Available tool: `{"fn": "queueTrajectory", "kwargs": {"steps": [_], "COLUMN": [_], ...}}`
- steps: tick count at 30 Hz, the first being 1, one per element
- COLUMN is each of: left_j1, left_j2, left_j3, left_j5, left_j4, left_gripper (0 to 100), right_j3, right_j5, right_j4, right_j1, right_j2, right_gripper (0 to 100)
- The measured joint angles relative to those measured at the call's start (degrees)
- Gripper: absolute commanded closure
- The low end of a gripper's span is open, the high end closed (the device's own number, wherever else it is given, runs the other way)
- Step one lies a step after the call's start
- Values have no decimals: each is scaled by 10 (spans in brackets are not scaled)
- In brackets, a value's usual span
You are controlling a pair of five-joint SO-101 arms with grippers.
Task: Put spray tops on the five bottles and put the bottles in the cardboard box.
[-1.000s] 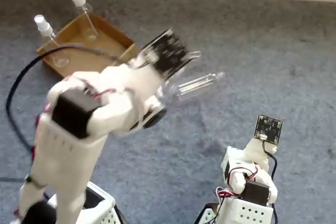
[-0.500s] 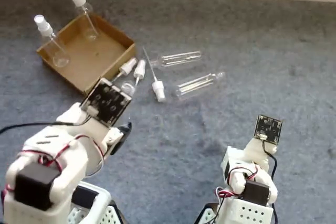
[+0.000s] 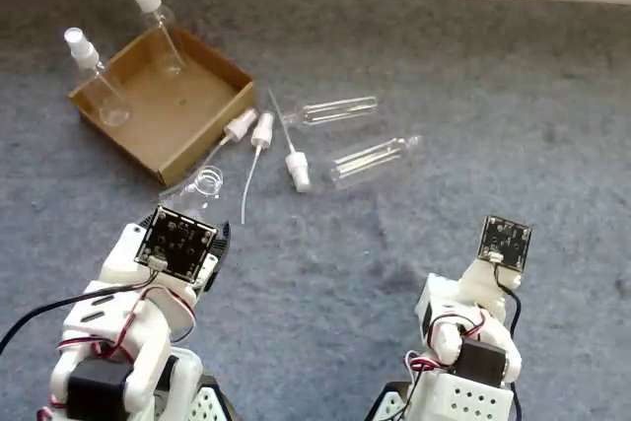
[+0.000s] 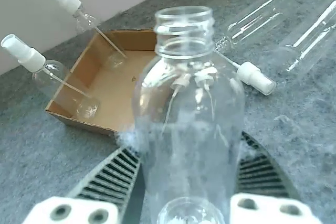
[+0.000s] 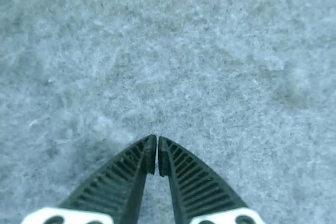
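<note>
Holding open-necked bottle (image 4: pixel 190 103), left hand (image 4: pixel 189 169); right hand (image 5: pixel 157 154) seemingly closed.

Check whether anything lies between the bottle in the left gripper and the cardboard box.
Two spray tops lie on the carpet just ahead of the bottle, beside the cardboard box's near wall. Nothing else visible intervenes; the left gripper could probably lift over them.

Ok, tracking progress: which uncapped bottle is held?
The bottle in the left gripper; the other two uncapped ones lie on the carpet.
</note>
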Motion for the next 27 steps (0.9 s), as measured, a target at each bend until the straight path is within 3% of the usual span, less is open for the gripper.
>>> {"fn": "queueTrajectory", "kwargs": {"steps": [7, 13, 16, 19, 27], "left_j1": [0, 0, 0, 0, -86], "left_j2": [-44, -44, -44, -44, -46], "left_j3": [120, 166, 177, 177, 193], "left_j5": [0, 0, 0, 2, 75], "left_j4": [-82, -144, -160, -163, -163], "left_gripper": [912, 912, 912, 912, 910], "right_j3": [-10, -62, -73, -73, -83], "right_j5": [4, 187, 260, 307, 331], "right_j4": [-31, -31, -31, -18, -4], "right_j1": [23, 26, 26, 25, -21], "right_j2": [1, -1, 0, 0, 3], "right_gripper": [991, 991, 938, 868, 864]}}
